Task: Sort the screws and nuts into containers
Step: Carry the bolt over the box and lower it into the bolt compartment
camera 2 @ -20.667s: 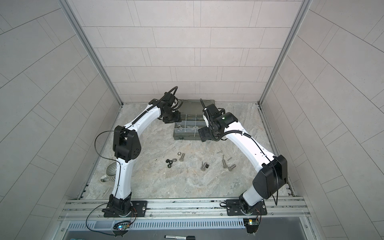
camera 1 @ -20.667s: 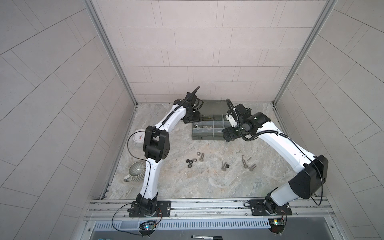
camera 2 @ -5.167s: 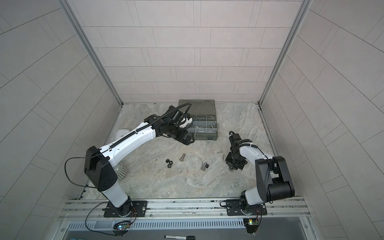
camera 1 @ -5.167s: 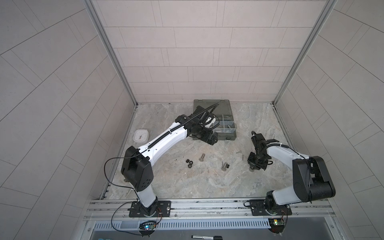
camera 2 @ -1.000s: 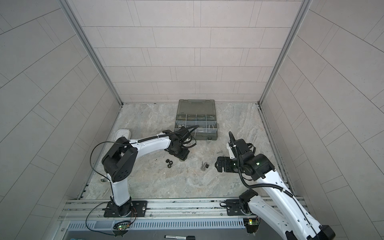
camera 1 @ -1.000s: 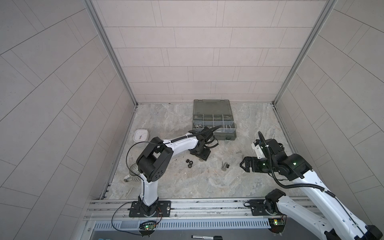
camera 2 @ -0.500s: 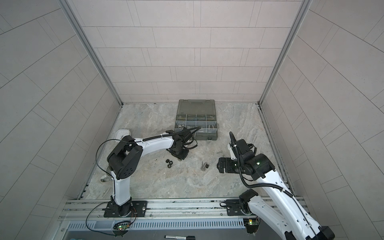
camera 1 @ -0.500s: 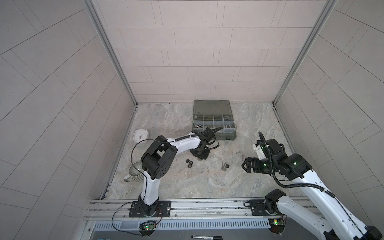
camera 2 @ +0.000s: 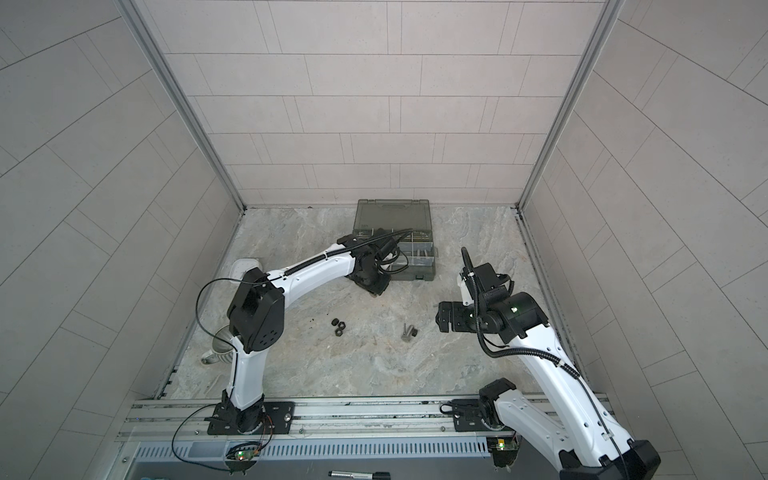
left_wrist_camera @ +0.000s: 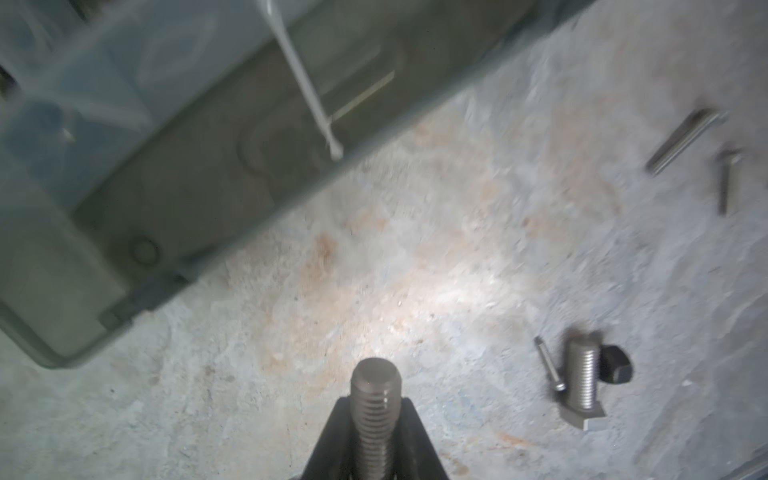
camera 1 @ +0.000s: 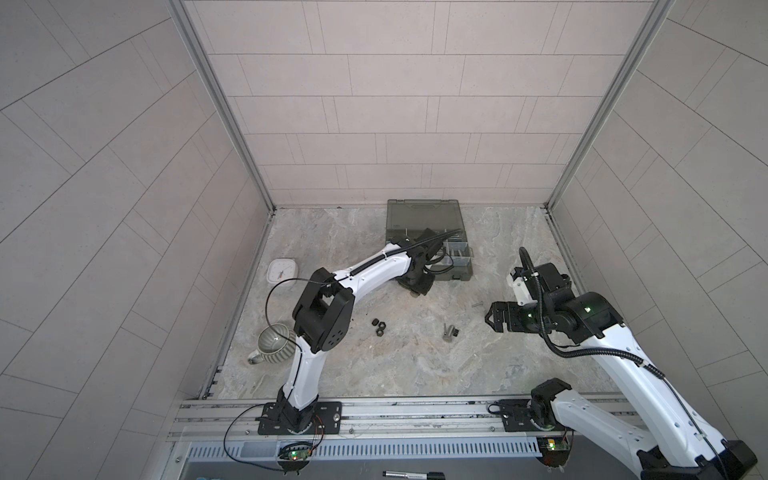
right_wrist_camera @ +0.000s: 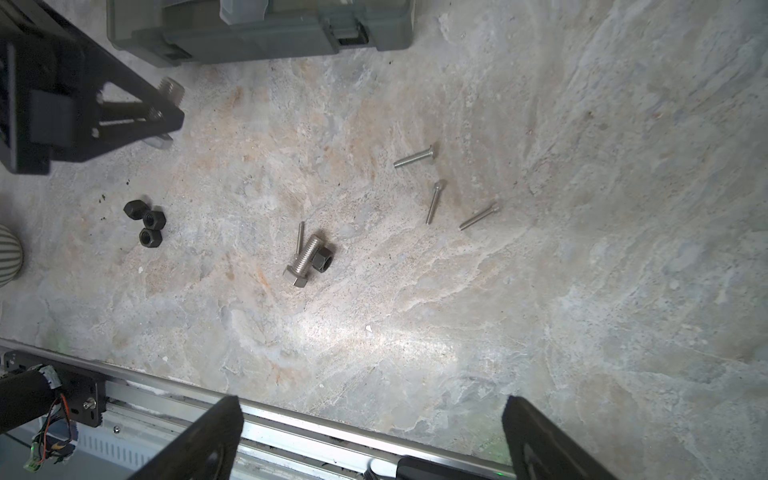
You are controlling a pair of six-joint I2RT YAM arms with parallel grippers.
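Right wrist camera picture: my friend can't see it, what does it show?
A thick silver bolt lies on the marble table with a black nut touching it, three black nuts and four thin screws scattered nearby. The left pincer grips a second bolt beside the grey organizer case; the right pincer is open.

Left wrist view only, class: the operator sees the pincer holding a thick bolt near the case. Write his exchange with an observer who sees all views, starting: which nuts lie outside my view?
Observer: Three black nuts lie clustered on the table, apart from the loose bolt.
Operator: And the right pincer?
Observer: The right pincer is open and empty, above the table.
Operator: Anything that isn't hardware?
Observer: A mug and a clock sit at the table's left edge.
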